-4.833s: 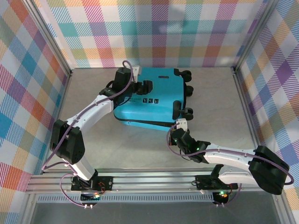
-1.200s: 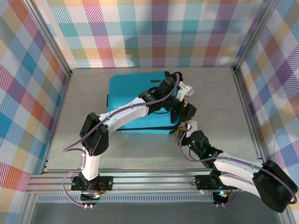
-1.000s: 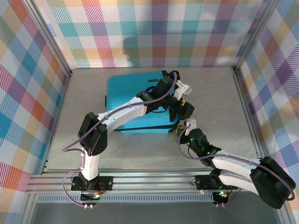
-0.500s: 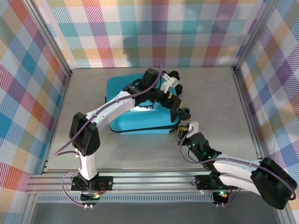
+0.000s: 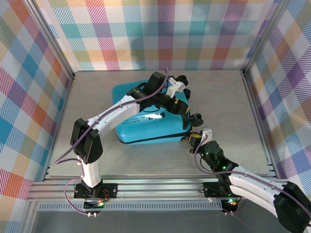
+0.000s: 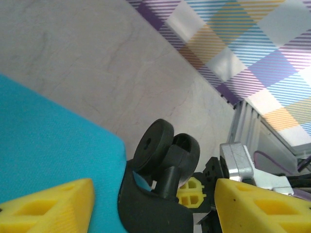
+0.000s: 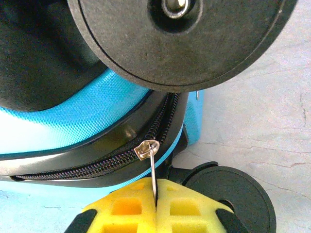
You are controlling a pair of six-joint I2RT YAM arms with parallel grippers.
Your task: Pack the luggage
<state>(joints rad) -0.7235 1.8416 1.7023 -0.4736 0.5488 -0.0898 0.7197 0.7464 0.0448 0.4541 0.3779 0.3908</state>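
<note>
Luggage (image 5: 146, 127) being supported flat by table (image 5: 97, 155), mid-table, wheels (image 5: 195, 117) pointing toward right wall. Left jaws being held wide apart over near-right corner, one yellow finger (image 6: 53, 206) over turquoise shell, other beyond wheel (image 6: 154, 143). Nothing being gripped there, contact not discernible. Right jaws being pressed shut at near-right corner, with zipper pull (image 7: 149, 151) being pinched between fingers (image 7: 121, 206). Pull being hung from black zipper seam (image 7: 97, 167), just under big wheel (image 7: 175, 34).
</note>
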